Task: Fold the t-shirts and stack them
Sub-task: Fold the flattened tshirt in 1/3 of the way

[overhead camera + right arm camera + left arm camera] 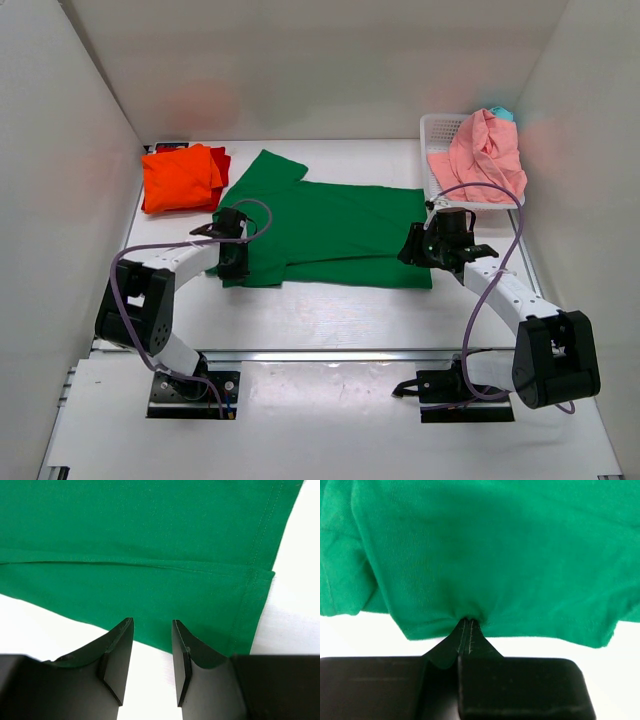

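Note:
The dark green t-shirt (335, 232) lies spread on the white table, partly folded lengthwise. My left gripper (234, 262) is shut on its near left edge (468, 616), the cloth puckering at the tips. My right gripper (416, 247) is open just off the shirt's near right hem corner (215, 610), with nothing between its fingers (120, 640). The orange t-shirt (180, 177) lies folded at the back left on top of the red one (222, 161). The salmon pink t-shirt (483, 152) is bunched in the basket.
A white lattice basket (436, 135) stands at the back right with the pink shirt and a bit of teal cloth (503, 113). White walls close in the table on the left, back and right.

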Tool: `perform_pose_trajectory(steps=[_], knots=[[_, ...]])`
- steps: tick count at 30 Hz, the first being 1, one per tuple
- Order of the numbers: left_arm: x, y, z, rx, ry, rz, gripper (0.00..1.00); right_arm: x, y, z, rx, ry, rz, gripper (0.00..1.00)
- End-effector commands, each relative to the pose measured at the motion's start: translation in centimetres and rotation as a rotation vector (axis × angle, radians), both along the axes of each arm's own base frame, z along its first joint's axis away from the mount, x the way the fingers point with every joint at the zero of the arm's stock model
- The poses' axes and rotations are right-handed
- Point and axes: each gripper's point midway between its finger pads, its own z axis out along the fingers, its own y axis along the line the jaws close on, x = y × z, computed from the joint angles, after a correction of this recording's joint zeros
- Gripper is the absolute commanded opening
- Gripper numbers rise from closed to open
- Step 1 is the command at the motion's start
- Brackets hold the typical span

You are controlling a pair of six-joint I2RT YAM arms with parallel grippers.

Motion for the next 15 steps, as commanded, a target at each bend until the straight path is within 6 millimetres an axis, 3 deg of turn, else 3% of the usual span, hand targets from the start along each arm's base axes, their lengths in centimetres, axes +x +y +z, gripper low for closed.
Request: perform_pose_trajectory(steps=[1, 5, 8, 10, 13, 15], knots=[[1.1, -0.7, 3.4, -0.032, -0.055, -0.02, 0.0, 1.5, 0.0, 1.8, 0.001, -0.068, 0.003, 0.34], [3.8, -1.1, 7.9, -0.067, -0.151, -0.015, 0.0, 2.0, 0.1, 1.7, -0.011, -0.064, 0.011, 0.34], [5.7, -0.8, 9.0, -0.058, -0.183, -0.004, 0.0, 2.7, 0.3, 2.4, -0.01, -0.078, 0.017, 0.34], [7.0, -0.2, 8.4, -0.042, -0.174, 0.009, 0.0, 3.0, 0.2, 2.4, -0.018, -0.077, 0.016, 0.33], [9.5, 0.0, 8.0, -0.027, -0.2, 0.019, 0.07, 3.9, 0.2, 2.9, -0.035, -0.089, 0.02, 0.34], [11.6, 0.4, 8.4, -0.032, -0.226, 0.049, 0.25, 4.5, 0.2, 3.0, -0.043, -0.089, 0.025, 0.33]])
